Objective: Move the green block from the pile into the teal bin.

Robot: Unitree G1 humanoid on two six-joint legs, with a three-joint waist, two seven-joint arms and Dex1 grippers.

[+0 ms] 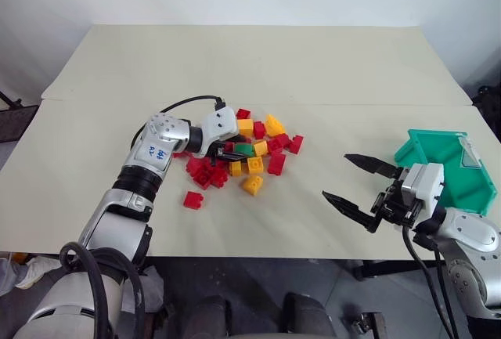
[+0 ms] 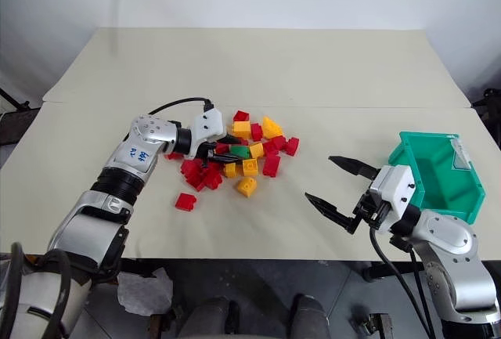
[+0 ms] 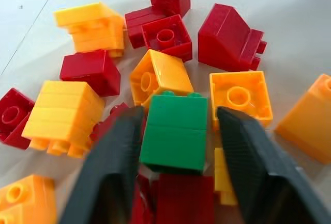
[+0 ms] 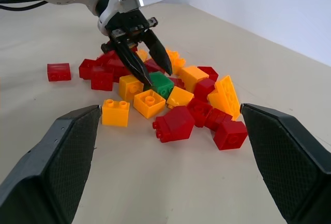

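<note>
Left end effector (image 1: 232, 149) reaches into the pile (image 1: 249, 151) on the counter (image 1: 313, 73) in the head view, its tip at the green block (image 1: 243, 149); the right end effector (image 1: 360, 190) hangs wide open and empty well apart, just beside the bin (image 1: 446, 168).

Seen from the left wrist, the block (image 3: 175, 132) sits squarely between the half-open fingers (image 3: 111, 162), one touching its side, the other slightly clear.

From the right wrist, both fingers straddle the block (image 4: 161, 85) from above; no firm hold is evident yet.
</note>
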